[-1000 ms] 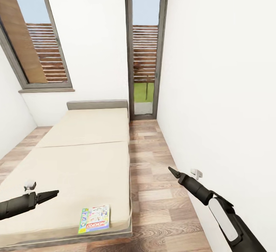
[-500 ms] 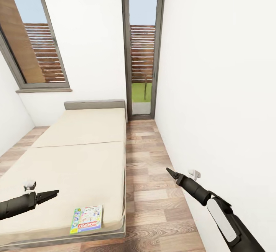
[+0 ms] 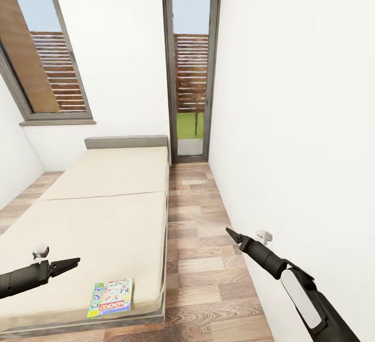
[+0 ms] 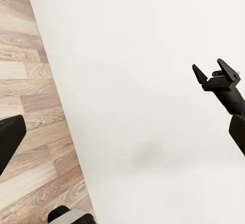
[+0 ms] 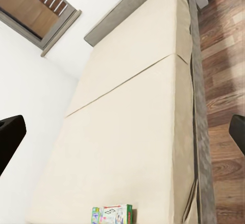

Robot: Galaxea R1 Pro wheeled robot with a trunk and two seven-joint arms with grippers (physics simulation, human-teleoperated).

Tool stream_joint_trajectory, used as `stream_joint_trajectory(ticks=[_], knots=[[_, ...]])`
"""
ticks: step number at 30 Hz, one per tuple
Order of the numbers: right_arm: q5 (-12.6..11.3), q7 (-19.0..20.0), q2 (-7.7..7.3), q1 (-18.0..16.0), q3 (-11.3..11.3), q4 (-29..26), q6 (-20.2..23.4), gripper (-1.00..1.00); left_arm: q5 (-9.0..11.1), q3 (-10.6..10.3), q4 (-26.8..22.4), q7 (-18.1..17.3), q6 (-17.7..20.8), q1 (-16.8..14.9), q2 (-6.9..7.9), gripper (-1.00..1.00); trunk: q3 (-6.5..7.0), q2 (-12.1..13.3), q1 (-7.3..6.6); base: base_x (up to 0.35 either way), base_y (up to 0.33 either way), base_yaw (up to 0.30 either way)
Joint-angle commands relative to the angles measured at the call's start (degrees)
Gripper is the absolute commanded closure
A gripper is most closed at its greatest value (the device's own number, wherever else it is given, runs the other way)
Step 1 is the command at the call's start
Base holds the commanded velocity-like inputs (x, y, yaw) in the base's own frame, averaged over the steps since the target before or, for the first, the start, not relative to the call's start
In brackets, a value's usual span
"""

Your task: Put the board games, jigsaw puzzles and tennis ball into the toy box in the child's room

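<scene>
While the robot stands at the foot of the bed (image 3: 104, 212), one board game (image 3: 111, 297) lies flat at the mattress's near edge, close to the near right corner, its red banner toward the foot. The right wrist view shows the same box (image 5: 112, 215) at that edge, with bare beige mattress (image 5: 138, 111) running up to the grey headboard (image 3: 126, 141). No second game can be made out on the visible mattress.

Left hand (image 3: 73, 262): held low over the near left part of the bed, well apart from the box, nothing between the fingers; from the head view they look together, but I cannot tell for certain. Right hand (image 3: 233, 236): out over the wood floor (image 3: 208, 258) beside the white wall (image 3: 291, 123), carrying nothing. The left wrist view catches this hand (image 4: 217, 76) with its two fingertips apart.

Step in hand, as judged: approach and pick up the box. Either hand is well apart from it, so the base probably needs to square up to the near edge first. A flat box offers little to pinch from above; sliding it to overhang the edge, then closing on the exposed side, seems the safer grasp. The soft mattress may give under pressure.
</scene>
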Motion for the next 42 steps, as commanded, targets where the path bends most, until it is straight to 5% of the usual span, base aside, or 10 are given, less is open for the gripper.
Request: stream_joint_trajectory(ticks=[1,24,32,42], knots=[[-0.6,0.0,-0.04,0.0,0.1,0.0,0.3,-1.00,-0.2,0.1,0.0,-0.3,0.6,-0.1,-0.02,-1.00,-0.13,-0.1,0.04,0.000,-0.009,0.000],[-0.5,-0.1,0.00,0.0,2.0,0.0,0.3,-1.00,-0.1,0.2,0.0,-0.3,0.9,-0.1,-0.04,-1.00,-0.13,-0.1,0.04,0.000,0.043,0.000],[-0.5,-0.9,0.08,0.0,4.5,0.0,0.2,-1.00,-0.4,0.2,0.2,-0.1,4.7,-0.1,-0.04,-1.00,-1.56,-3.3,1.79,0.000,0.000,0.000],[0.4,-1.1,0.08,0.0,4.8,-0.1,0.2,-1.00,-0.6,0.1,0.6,9.3,7.8,-0.1,-0.22,-1.00,-2.86,-7.3,3.99,0.000,0.000,0.151]])
